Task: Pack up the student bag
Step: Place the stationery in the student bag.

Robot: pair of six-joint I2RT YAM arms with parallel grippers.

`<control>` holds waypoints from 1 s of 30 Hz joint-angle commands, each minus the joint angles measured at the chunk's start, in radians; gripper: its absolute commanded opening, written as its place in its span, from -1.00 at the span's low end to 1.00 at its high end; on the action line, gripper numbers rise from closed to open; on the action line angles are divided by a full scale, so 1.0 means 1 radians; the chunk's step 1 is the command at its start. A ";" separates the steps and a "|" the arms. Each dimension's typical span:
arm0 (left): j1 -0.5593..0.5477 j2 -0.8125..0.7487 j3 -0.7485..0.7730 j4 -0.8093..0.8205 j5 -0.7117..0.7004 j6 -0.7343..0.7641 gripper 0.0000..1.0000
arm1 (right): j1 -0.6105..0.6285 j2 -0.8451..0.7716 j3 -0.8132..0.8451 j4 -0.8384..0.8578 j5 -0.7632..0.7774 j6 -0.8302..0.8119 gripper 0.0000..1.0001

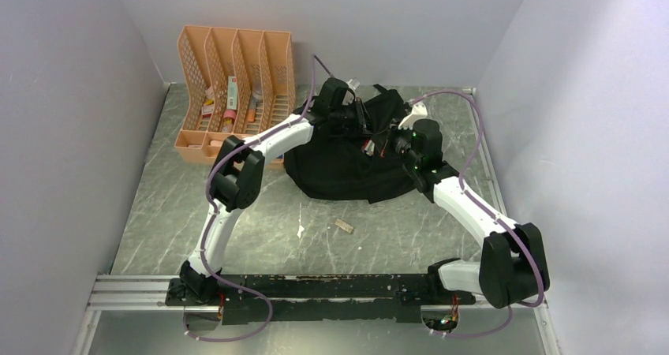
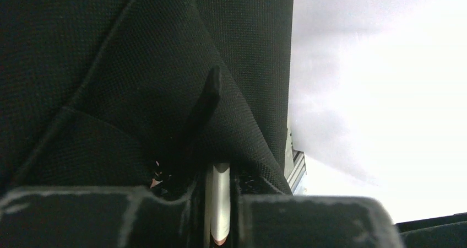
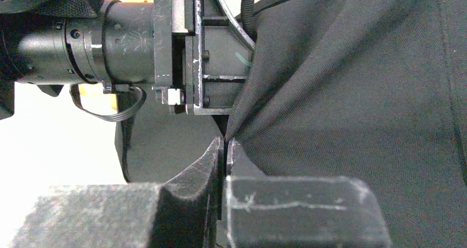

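Observation:
The student bag (image 1: 347,166), a large black fabric backpack, lies slumped at the far middle of the table. My left gripper (image 1: 359,117) reaches into its top from the left. In the left wrist view that gripper (image 2: 220,217) is nearly shut, and between its fingers shows a slim white pen (image 2: 220,195), whose far end disappears under a fold of the bag's fabric (image 2: 137,66). My right gripper (image 1: 397,140) is at the bag's upper right. Seen from the right wrist, it (image 3: 226,147) is shut on a pinched ridge of the bag's cloth (image 3: 358,93), just below the left arm's wrist (image 3: 110,38).
An orange slotted file organizer (image 1: 237,63) holding small items stands at the back left, close to the left arm's elbow. A small tan piece (image 1: 343,226) and a white scrap (image 1: 300,230) lie on the table in front of the bag. Walls close in on three sides.

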 commanded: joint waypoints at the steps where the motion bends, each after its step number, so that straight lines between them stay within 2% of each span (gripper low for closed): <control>1: 0.000 0.002 0.003 0.109 -0.048 0.012 -0.57 | 0.013 -0.007 0.015 0.023 -0.087 0.026 -1.00; 5: -0.001 -0.013 -0.019 0.109 -0.043 0.024 -0.37 | 0.014 -0.011 0.007 0.027 -0.074 0.032 -1.00; 9: 0.001 -0.023 -0.024 0.096 -0.052 0.052 -0.29 | 0.013 0.000 0.010 0.028 -0.076 0.026 -1.00; 17: -0.001 -0.074 -0.047 0.060 -0.051 0.106 -0.33 | 0.013 -0.014 0.019 0.018 -0.060 0.020 -1.00; 23: 0.005 -0.165 -0.080 0.001 -0.084 0.223 -0.36 | 0.013 -0.011 0.026 0.027 -0.024 0.016 -1.00; 30: 0.009 -0.248 -0.144 -0.065 -0.049 0.357 -0.38 | 0.014 -0.022 0.023 0.025 0.036 0.014 -1.00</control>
